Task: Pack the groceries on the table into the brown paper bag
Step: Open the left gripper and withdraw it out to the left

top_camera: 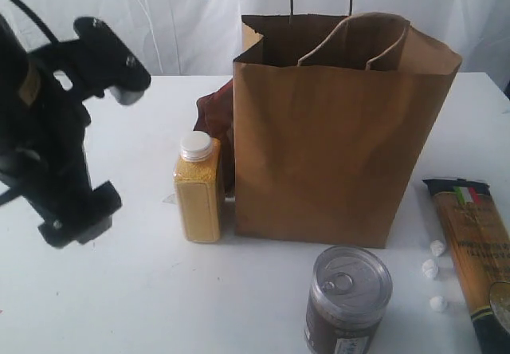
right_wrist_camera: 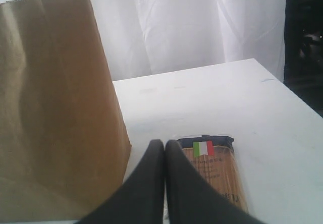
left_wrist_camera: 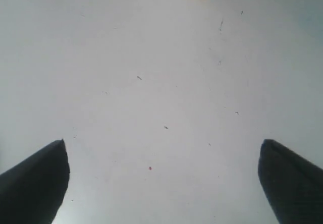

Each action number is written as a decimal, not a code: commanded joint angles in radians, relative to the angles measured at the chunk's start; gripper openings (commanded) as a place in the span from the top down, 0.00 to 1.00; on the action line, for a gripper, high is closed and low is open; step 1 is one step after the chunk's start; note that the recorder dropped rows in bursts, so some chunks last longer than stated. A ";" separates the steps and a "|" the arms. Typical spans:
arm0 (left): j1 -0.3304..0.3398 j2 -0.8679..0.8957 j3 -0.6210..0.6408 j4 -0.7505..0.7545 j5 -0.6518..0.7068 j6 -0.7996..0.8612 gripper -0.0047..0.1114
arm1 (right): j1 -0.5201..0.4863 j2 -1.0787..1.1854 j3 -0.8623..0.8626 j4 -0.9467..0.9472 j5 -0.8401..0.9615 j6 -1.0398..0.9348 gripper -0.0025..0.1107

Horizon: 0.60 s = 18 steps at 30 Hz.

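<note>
On table [top_camera: 119, 290], spaghetti packet [top_camera: 476, 246] lies front-to-back.

A lab setup: white table [top_camera: 159, 290], white curtain [top_camera: 175, 19], robot arm [top_camera: 48, 155].

A white curtain [top_camera: 159, 19] hangs in soft folds right across the back, three small white lumps [top_camera: 429, 269] sit in a loose line at the exterior view's lower right, each apart from the next, and beside the curtain's edge there's a dark shape [right_wrist_camera: 303, 32], too dim to identify.
</note>
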 commanded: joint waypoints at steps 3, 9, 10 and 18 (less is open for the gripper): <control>-0.005 -0.004 0.151 -0.047 -0.102 -0.015 0.05 | 0.003 -0.002 -0.002 0.001 -0.002 0.004 0.98; -0.005 -0.004 0.261 -0.145 -0.186 -0.070 0.05 | 0.003 -0.002 -0.002 0.001 -0.002 0.004 0.98; -0.005 -0.004 0.282 -0.168 -0.216 -0.070 0.05 | 0.003 -0.002 -0.002 0.001 -0.002 0.004 0.98; -0.005 -0.004 0.427 -0.207 -0.490 -0.100 0.05 | 0.003 -0.002 -0.002 0.001 -0.002 0.004 0.98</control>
